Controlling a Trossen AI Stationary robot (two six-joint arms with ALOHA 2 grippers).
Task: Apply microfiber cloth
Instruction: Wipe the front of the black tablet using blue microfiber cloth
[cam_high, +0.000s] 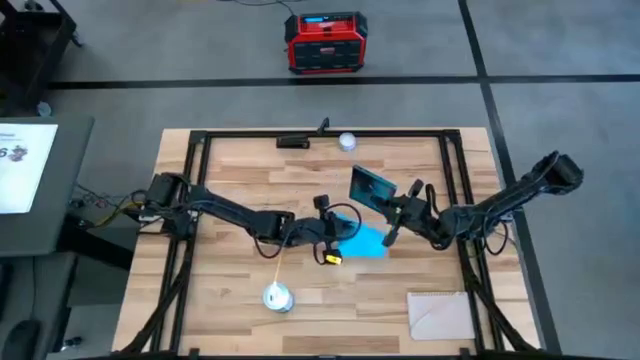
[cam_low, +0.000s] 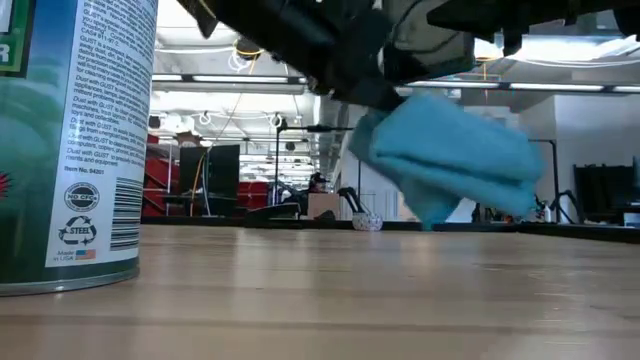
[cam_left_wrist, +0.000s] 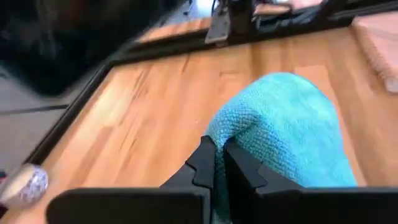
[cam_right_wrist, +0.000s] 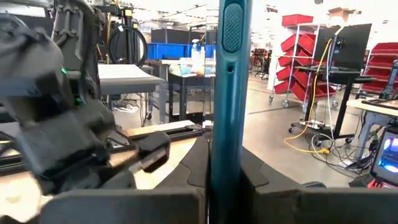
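Note:
The sky-blue microfiber cloth (cam_high: 368, 242) hangs bunched over the table's middle, clear of the wood in the low view (cam_low: 455, 160). My left gripper (cam_high: 340, 228) is shut on it from the left. Just to the right, my right gripper (cam_high: 393, 206) is shut on a dark tablet with a teal back (cam_high: 370, 186). The tablet stands on edge above the cloth's far side. The right wrist view shows the tablet edge-on (cam_right_wrist: 227, 74). My left gripper pinches a bunched fold of the cloth at its near end (cam_left_wrist: 219, 144) between its two fingers, several layers thick. The fingers come roughly level from the table's left. The cloth hangs slack beyond and below them, lifted clear of the table. My right gripper pinches the tablet by its thin teal edge (cam_right_wrist: 225, 165), one finger on each flat face. It reaches in from the table's right. The tablet stands upright on edge, held clear of the table.
A spray can (cam_high: 278, 297) stands near the front left and looms large in the low view (cam_low: 70, 140). A pale beige sheet (cam_high: 440, 315) lies at the front right. A small white ball (cam_high: 347, 141) and a dark bar (cam_high: 294, 142) sit at the far edge.

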